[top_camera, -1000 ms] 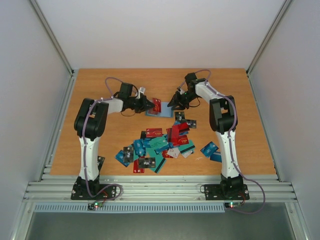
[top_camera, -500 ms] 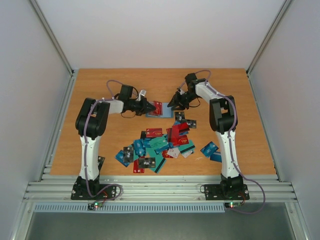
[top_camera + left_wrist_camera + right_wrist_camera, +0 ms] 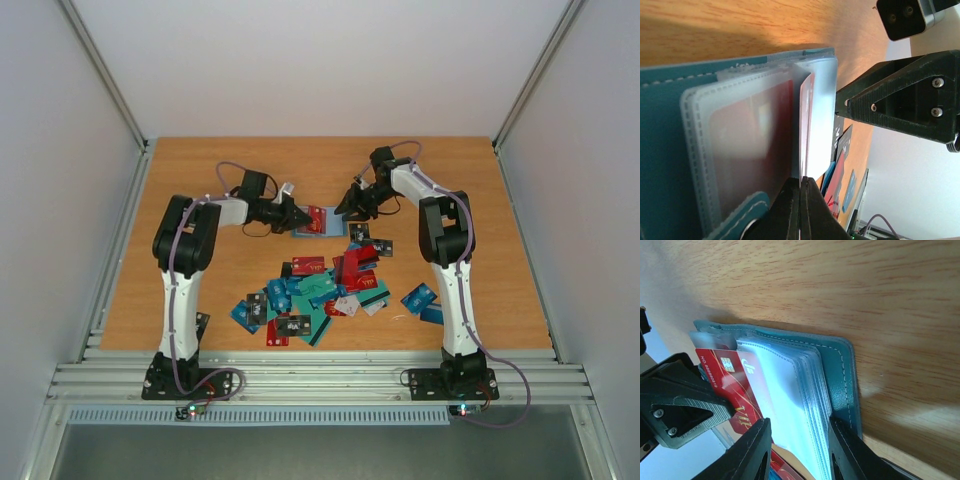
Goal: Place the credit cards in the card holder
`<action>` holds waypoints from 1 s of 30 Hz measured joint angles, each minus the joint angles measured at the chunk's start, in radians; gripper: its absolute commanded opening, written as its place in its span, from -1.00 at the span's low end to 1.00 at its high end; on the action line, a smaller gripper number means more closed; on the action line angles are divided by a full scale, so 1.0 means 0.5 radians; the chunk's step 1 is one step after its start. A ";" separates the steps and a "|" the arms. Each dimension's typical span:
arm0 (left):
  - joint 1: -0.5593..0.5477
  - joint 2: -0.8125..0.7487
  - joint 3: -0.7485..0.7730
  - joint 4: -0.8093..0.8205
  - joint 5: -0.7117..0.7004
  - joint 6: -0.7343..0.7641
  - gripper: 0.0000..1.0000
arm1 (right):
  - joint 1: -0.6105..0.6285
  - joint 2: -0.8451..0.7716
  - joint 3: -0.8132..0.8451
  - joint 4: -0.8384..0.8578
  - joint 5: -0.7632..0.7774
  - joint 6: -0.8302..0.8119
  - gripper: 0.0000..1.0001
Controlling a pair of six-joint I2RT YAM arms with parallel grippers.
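Note:
The teal card holder (image 3: 327, 222) lies open at the back middle of the table. My left gripper (image 3: 299, 214) is shut on a red credit card (image 3: 314, 218) over the holder. In the left wrist view that card (image 3: 806, 115) shows edge-on above the gripper (image 3: 801, 181), standing among the clear sleeves (image 3: 740, 145). In the right wrist view the red card (image 3: 715, 376) lies partly under a clear sleeve. My right gripper (image 3: 797, 452) is part open at the stack of sleeves (image 3: 800, 400) beside the teal cover (image 3: 842, 375). More credit cards (image 3: 318, 290) lie heaped nearer the arms.
The loose heap of red, teal, blue and black cards spreads across the middle of the table, with two blue cards (image 3: 424, 300) off to its right. The two grippers face each other closely over the holder. Grey walls stand on both sides.
My left gripper has edged slightly right and down with the red card, toward the holder's sleeves. The right gripper has stayed where it was.

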 measured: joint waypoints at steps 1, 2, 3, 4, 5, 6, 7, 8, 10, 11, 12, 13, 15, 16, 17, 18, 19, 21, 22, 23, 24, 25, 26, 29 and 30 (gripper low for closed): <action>0.000 0.008 0.005 -0.005 0.003 0.000 -1.00 | 0.000 0.000 -0.002 0.003 -0.002 0.004 -0.34; -0.001 0.012 0.008 -0.008 0.005 -0.001 -0.99 | 0.000 0.000 -0.005 0.006 -0.003 0.005 -0.34; -0.002 0.018 0.014 -0.011 0.006 -0.002 -0.99 | 0.000 0.000 -0.010 0.011 -0.006 0.006 -0.34; -0.006 0.026 0.022 -0.014 0.008 -0.002 -1.00 | -0.001 0.000 -0.014 0.018 -0.011 0.012 -0.34; -0.011 0.035 0.034 -0.014 0.008 -0.004 -1.00 | -0.002 0.000 -0.019 0.024 -0.017 0.023 -0.34; -0.018 0.042 0.043 -0.014 0.009 -0.008 -0.99 | -0.004 0.000 -0.024 0.031 -0.023 0.029 -0.34; -0.025 0.050 0.055 -0.015 0.008 -0.011 -0.99 | -0.006 0.000 -0.031 0.040 -0.034 0.045 -0.34; -0.033 0.055 0.064 -0.015 0.006 -0.018 -1.00 | -0.008 0.000 -0.036 0.048 -0.040 0.056 -0.34; -0.050 0.071 0.088 -0.015 0.004 -0.033 -1.00 | -0.012 -0.001 -0.048 0.065 -0.057 0.076 -0.34; -0.060 0.077 0.099 -0.016 0.002 -0.042 -1.00 | -0.015 -0.001 -0.054 0.071 -0.067 0.084 -0.34; -0.070 0.086 0.109 -0.015 -0.001 -0.050 -0.99 | -0.018 -0.001 -0.062 0.082 -0.079 0.096 -0.34; -0.078 0.092 0.117 -0.016 -0.004 -0.056 -0.99 | -0.019 -0.001 -0.066 0.087 -0.085 0.104 -0.34; -0.090 0.102 0.135 -0.019 -0.006 -0.069 -0.99 | -0.022 -0.002 -0.075 0.101 -0.097 0.120 -0.34; -0.095 0.105 0.140 -0.021 -0.008 -0.072 -0.99 | -0.023 -0.004 -0.079 0.105 -0.101 0.126 -0.34; -0.098 0.107 0.146 -0.025 -0.011 -0.073 -1.00 | -0.024 -0.005 -0.084 0.112 -0.105 0.133 -0.34; -0.100 0.107 0.152 -0.029 -0.011 -0.076 -0.99 | -0.026 -0.007 -0.090 0.119 -0.110 0.139 -0.34; -0.101 0.108 0.158 -0.034 -0.012 -0.078 -0.99 | -0.027 -0.008 -0.094 0.124 -0.114 0.145 -0.34; -0.105 0.108 0.164 -0.040 -0.014 -0.080 -0.98 | -0.027 -0.009 -0.100 0.134 -0.117 0.159 -0.34; -0.106 0.108 0.166 -0.043 -0.017 -0.083 -0.96 | -0.028 -0.011 -0.104 0.137 -0.119 0.163 -0.35; -0.108 0.108 0.168 -0.050 -0.021 -0.085 -0.94 | -0.028 -0.014 -0.109 0.144 -0.120 0.166 -0.34; -0.111 0.108 0.169 -0.054 -0.025 -0.087 -0.93 | -0.028 -0.017 -0.116 0.152 -0.120 0.169 -0.34; -0.114 0.108 0.173 -0.064 -0.031 -0.088 -0.91 | -0.028 -0.020 -0.121 0.156 -0.121 0.171 -0.34; -0.116 0.108 0.184 -0.082 -0.036 -0.086 -0.88 | -0.028 -0.024 -0.128 0.165 -0.121 0.173 -0.34; -0.130 0.108 0.241 -0.185 -0.066 -0.060 -0.86 | -0.028 -0.029 -0.139 0.178 -0.121 0.185 -0.34; -0.137 0.108 0.264 -0.227 -0.082 -0.051 -0.86 | -0.028 -0.033 -0.146 0.186 -0.121 0.192 -0.34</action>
